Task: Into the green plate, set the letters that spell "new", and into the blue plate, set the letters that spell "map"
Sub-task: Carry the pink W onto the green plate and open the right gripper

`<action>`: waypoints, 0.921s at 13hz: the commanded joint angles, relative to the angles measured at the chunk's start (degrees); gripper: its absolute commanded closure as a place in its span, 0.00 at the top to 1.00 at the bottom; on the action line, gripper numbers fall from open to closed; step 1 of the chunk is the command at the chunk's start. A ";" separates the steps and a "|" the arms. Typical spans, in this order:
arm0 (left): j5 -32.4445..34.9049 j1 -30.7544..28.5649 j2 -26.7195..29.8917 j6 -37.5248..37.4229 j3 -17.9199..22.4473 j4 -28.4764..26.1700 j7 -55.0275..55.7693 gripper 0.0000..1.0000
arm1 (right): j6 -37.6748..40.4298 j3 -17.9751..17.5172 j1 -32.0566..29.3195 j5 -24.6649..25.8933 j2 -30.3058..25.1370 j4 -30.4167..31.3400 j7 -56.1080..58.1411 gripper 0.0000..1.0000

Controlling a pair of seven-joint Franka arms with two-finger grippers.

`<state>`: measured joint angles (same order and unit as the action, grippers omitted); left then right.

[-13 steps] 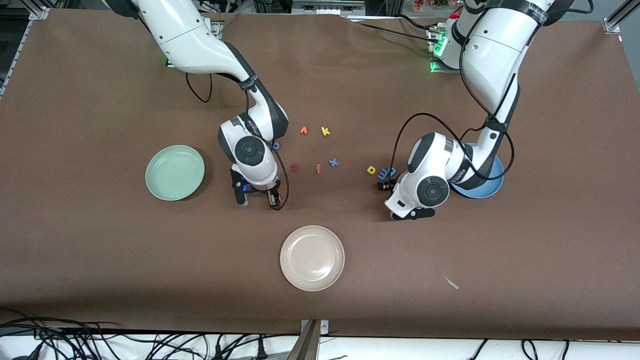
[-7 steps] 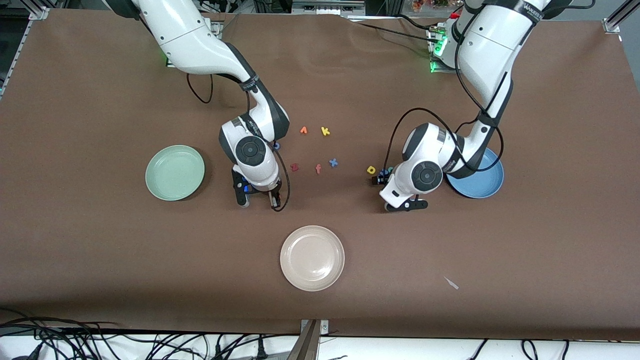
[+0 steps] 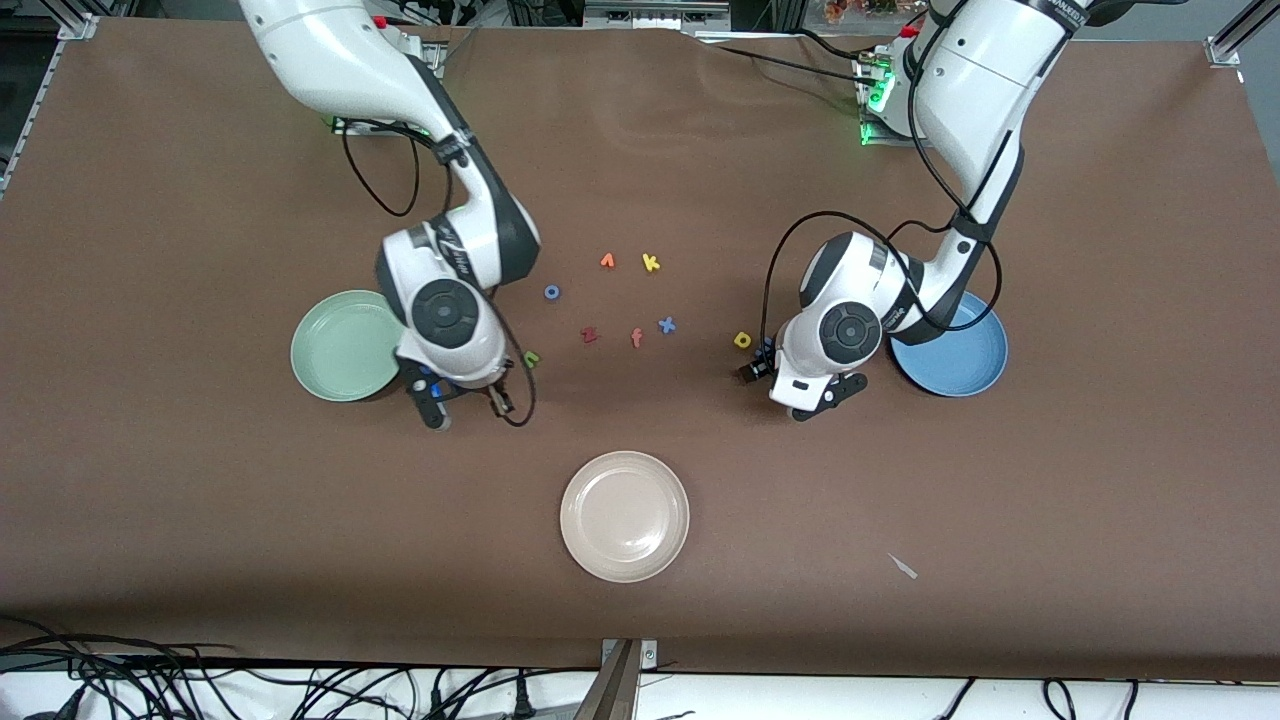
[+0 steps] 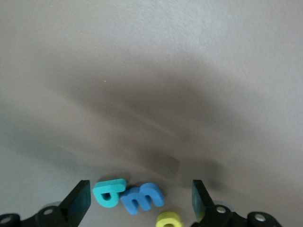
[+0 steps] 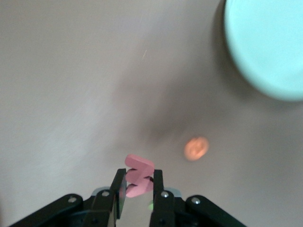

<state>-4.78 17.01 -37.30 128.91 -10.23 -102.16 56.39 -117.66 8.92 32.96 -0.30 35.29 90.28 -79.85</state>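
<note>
My right gripper [image 5: 138, 183] is shut on the salmon-red w [image 5: 139, 171] and holds it over bare table beside the pale green plate [image 3: 340, 345]. The orange e [image 5: 196, 148] lies on the table between that gripper and the plate. The green n [image 3: 531, 357] lies beside the right hand [image 3: 465, 404]. My left gripper [image 4: 139, 201] stands open low over the teal letter [image 4: 110, 191] and the blue m [image 4: 142, 197], which lie between its fingers. The yellow rounded letter [image 3: 742, 340] lies next to them. The blue plate [image 3: 960, 365] sits partly under the left arm.
A beige plate [image 3: 625, 515] sits nearer the front camera, mid-table. Spare letters lie between the arms: orange figure [image 3: 607, 261], yellow k [image 3: 651, 262], blue o [image 3: 552, 292], dark red z [image 3: 589, 335], salmon f [image 3: 636, 338], blue x [image 3: 666, 324]. A small scrap [image 3: 903, 566] lies toward the front.
My right gripper shut on the w and carried it toward the green plate, uncovering the n. My left gripper shifted over the m and teal letter, uncovering more of the blue plate.
</note>
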 commanded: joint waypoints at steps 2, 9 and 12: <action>-1.90 0.57 0.91 2.31 -0.50 -1.29 10.56 0.93 | -0.81 5.04 -0.26 -1.98 -11.96 15.49 18.19 0.13; -1.73 3.20 -0.58 4.68 -2.08 -1.82 16.83 0.81 | -28.30 12.87 -0.26 -2.07 -20.71 44.96 34.22 0.16; -1.73 3.38 -0.76 4.68 -2.08 -2.08 16.83 0.66 | -28.68 13.05 -0.26 -2.07 -20.17 44.98 35.29 1.00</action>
<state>-4.78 19.83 -38.32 132.98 -12.76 -103.60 73.14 -145.79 21.67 32.27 -1.67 16.20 134.61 -46.04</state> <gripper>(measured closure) 0.326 0.674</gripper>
